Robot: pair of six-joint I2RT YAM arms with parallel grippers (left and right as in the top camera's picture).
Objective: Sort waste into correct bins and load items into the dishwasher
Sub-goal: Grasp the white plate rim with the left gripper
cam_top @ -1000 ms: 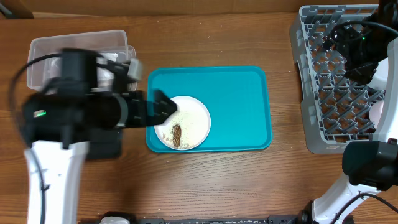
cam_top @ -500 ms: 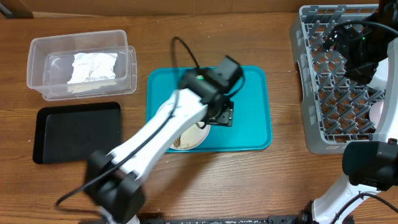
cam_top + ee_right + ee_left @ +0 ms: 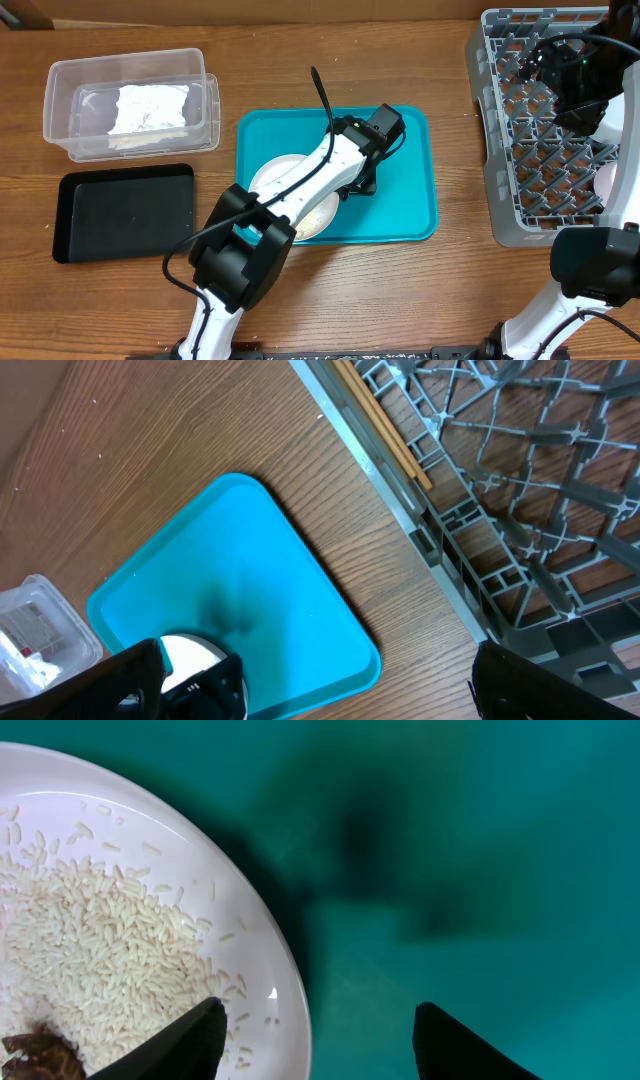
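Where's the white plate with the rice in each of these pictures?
Overhead: the white plate sits left of centre.
Left wrist: it fills the left side.
Right wrist: only a sliver shows at the bottom edge.
Shared landmark: the teal tray under it.

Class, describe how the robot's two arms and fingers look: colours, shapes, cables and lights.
Both arms have white tubular links between bulky black joints. The left arm carries a thin black cable; the right arm shows a small green light. The left fingers and right fingers are black, tapered wedges.
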